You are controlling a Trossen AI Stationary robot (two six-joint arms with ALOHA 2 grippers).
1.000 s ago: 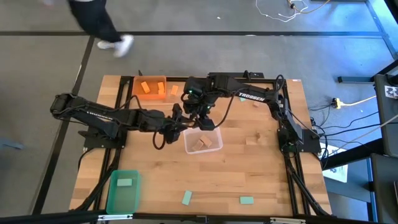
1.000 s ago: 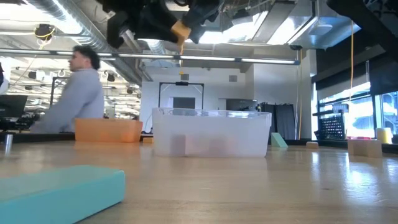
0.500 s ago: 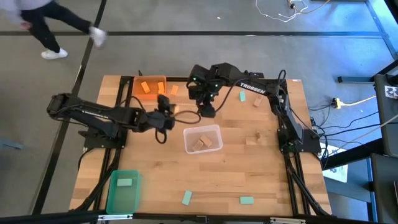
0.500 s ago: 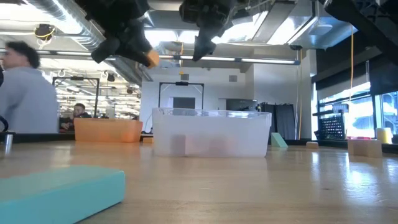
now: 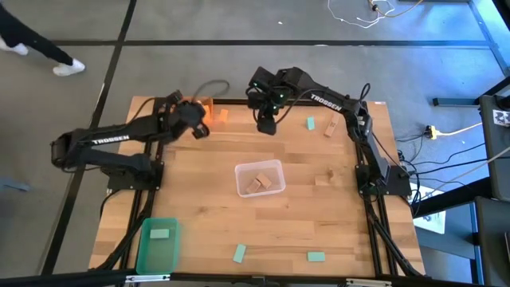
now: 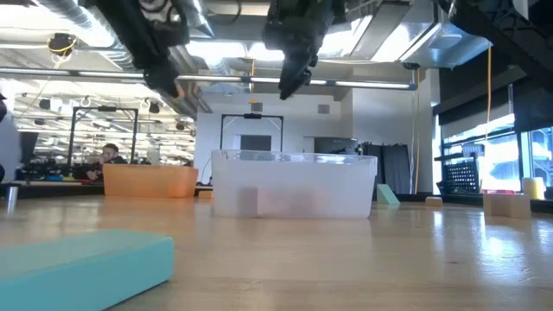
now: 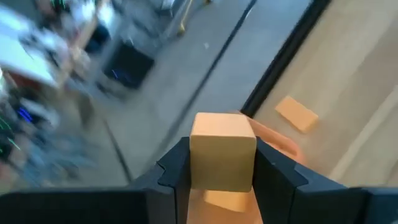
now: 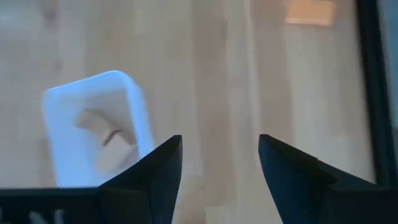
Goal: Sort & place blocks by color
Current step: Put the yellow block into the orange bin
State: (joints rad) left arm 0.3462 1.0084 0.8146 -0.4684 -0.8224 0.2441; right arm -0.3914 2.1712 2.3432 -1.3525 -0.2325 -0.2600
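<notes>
my left gripper (image 7: 222,168) upper left of high view, over orange bin (image 5: 205,106), fingers pinching orange block (image 7: 222,151). right gripper (image 8: 219,163) top centre, fingers spread, empty. risk: i release off-centre, block clips bin rim, bounces onto table (image 5: 319,215).

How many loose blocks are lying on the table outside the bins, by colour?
Green blocks: 3
Tan blocks: 2
Orange blocks: 1
Total: 6
</notes>
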